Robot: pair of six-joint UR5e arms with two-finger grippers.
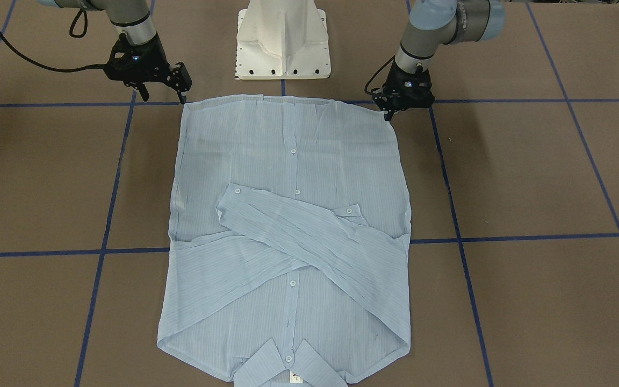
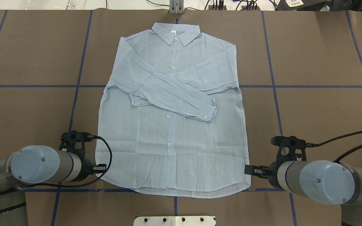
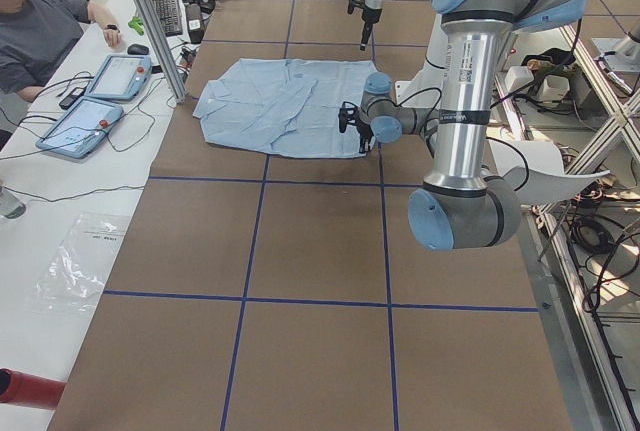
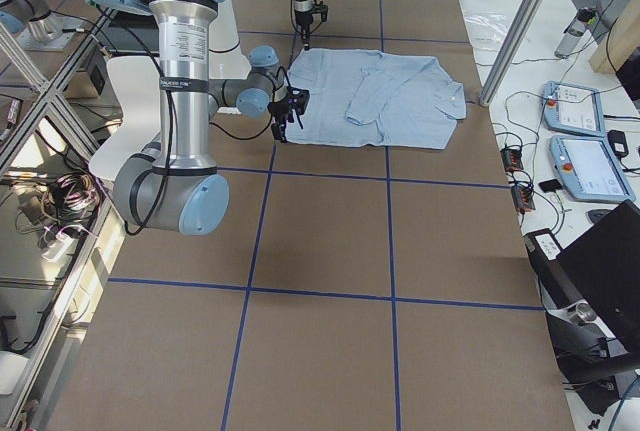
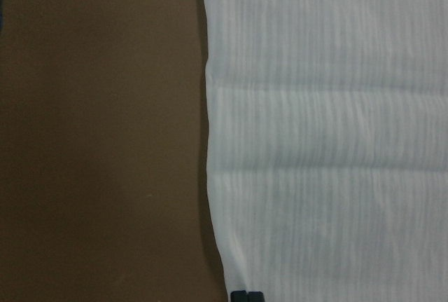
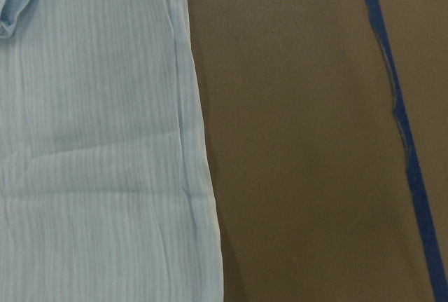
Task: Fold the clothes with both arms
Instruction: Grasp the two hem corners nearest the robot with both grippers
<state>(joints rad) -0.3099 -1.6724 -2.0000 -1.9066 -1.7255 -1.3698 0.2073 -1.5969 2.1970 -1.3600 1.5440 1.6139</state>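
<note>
The light blue striped shirt (image 1: 288, 161) (image 2: 171, 141) lies flat and front up. Both sleeves cross over its chest, the collar (image 2: 176, 34) is on the far side and the hem faces the robot. My left gripper (image 1: 389, 114) (image 2: 101, 168) is down at the hem corner on the robot's left; in the left wrist view its fingertips (image 5: 246, 296) sit pressed together on the cloth edge (image 5: 217, 176). My right gripper (image 1: 163, 98) (image 2: 249, 170) stands open at the other hem corner, one finger (image 1: 182, 97) beside the cloth. The right wrist view shows the shirt's side edge (image 6: 196, 176) next to bare table and a blue tape line.
The white pedestal base (image 1: 282, 43) stands just behind the hem. Blue tape lines (image 1: 105, 226) cross the brown table cover. A person sits at a side table with control tablets (image 3: 100, 101) beyond the collar end, behind a metal post (image 3: 150, 21).
</note>
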